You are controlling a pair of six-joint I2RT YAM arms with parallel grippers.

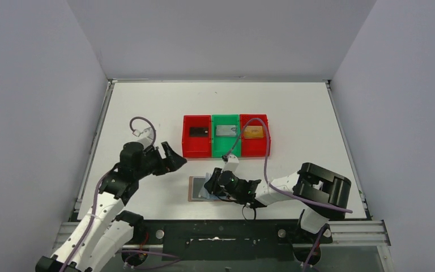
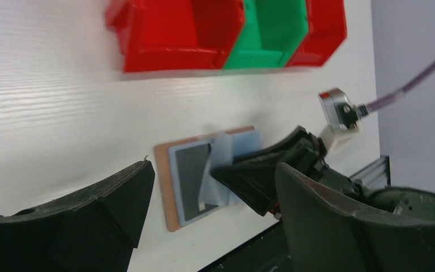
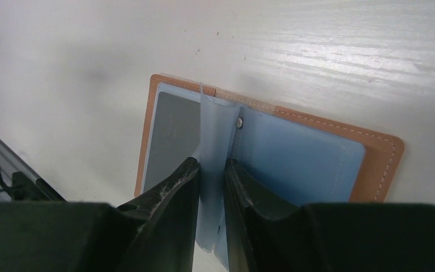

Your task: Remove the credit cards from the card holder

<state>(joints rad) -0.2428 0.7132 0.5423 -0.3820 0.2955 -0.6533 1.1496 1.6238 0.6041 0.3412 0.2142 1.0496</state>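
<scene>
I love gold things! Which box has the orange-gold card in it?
The red bin on the right end holds the orange-gold card. The other red bin has a black card, and the green bin a silver card.

Bench (image 1: 147, 107): was white, with faint streaked grain in the wrist views.
Card holder (image 3: 382, 156): had a tan-brown rim with pale stitching; its inner pockets were pale blue.
Grey card (image 3: 173, 136): showed dull grey in one pocket.
Left bin (image 1: 196, 151): was red; the black card (image 1: 198, 131) lay in it.
Middle bin (image 1: 225, 151): was green; it held the silver-grey card (image 1: 225, 131).
Right bin (image 1: 254, 151): was red; it held the gold-orange card (image 1: 254, 134).
Left pincer (image 1: 173, 157): was black.
Right pincer (image 3: 212, 170): was black.
Left arm (image 1: 99, 212): had white links and black joints.
Cable (image 1: 266, 161): was purple.
Walls (image 1: 34, 85): were pale grey.
</scene>
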